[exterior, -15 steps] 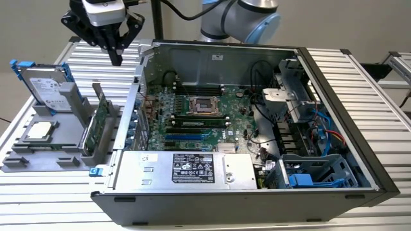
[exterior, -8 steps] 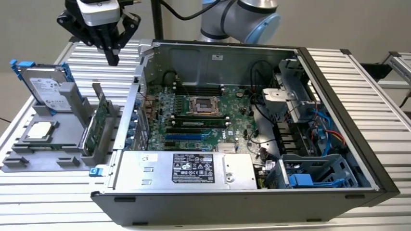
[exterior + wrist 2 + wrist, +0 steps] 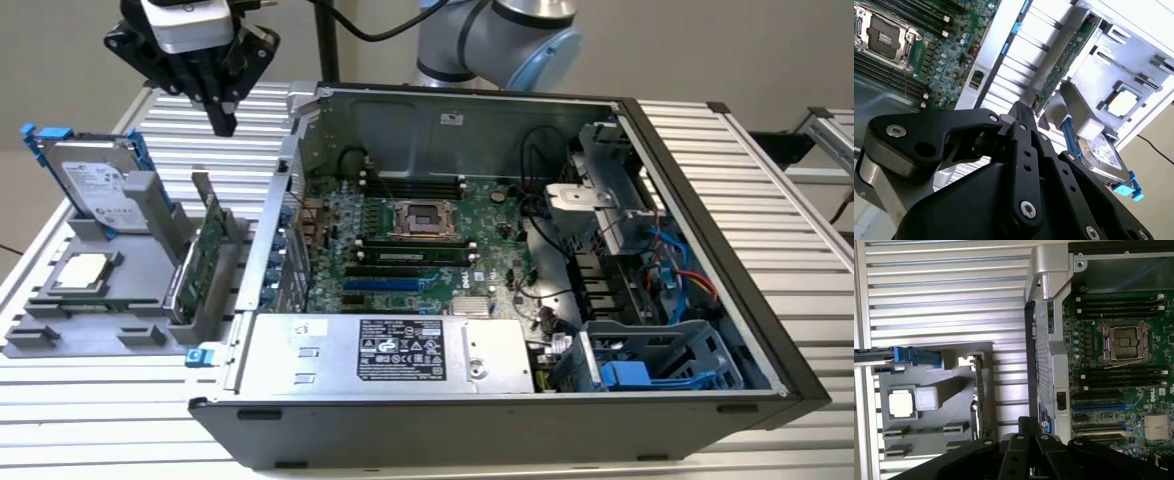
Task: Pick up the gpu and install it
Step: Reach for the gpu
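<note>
Silver-grey arm point(image 3: 497, 38) with pale blue joint caps, black cable point(image 3: 380, 37), white wrist block point(image 3: 187, 25); matt black claw point(image 3: 223, 122) of linked bars, silver screws point(image 3: 1028, 210).

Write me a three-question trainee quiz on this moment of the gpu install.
1. True or false: the gpu is already seated on the motherboard.
2. What does the gripper hold? A the gpu; B the hard drive; C nothing.
3. Name the small square silver part lying flat in the grey holder.

Key
1. False: it stands on edge in the grey holder, outside the case.
2. C: it hangs above the holder, empty.
3. The CPU chip.
</note>
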